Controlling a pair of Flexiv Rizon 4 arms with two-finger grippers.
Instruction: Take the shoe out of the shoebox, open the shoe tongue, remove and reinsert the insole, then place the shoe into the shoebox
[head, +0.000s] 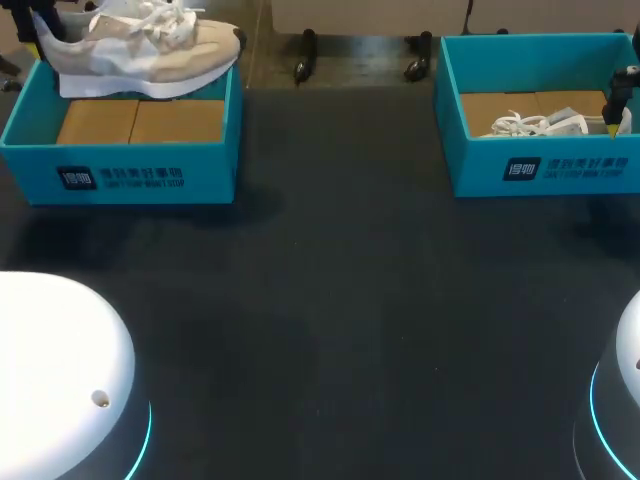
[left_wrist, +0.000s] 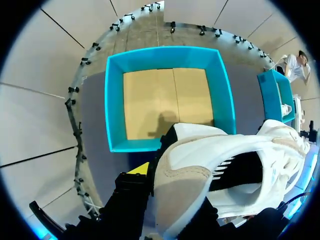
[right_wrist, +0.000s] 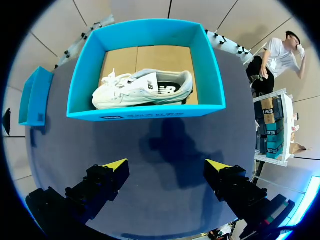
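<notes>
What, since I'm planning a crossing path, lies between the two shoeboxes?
Nothing: only bare dark table separates the left shoebox and right shoebox, shown in the head view.

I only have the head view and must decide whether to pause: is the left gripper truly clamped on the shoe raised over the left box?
Observer: In the left wrist view the beige shoe sits in the left gripper, one yellow tip pressed against its heel. The other tip is hidden behind the shoe.
Operator: Anything left in the box beneath it?
Observer: No, the left box shows only its cardboard floor.
Operator: And the right gripper?
Observer: The right gripper is open, with nothing between its fingers.
</notes>
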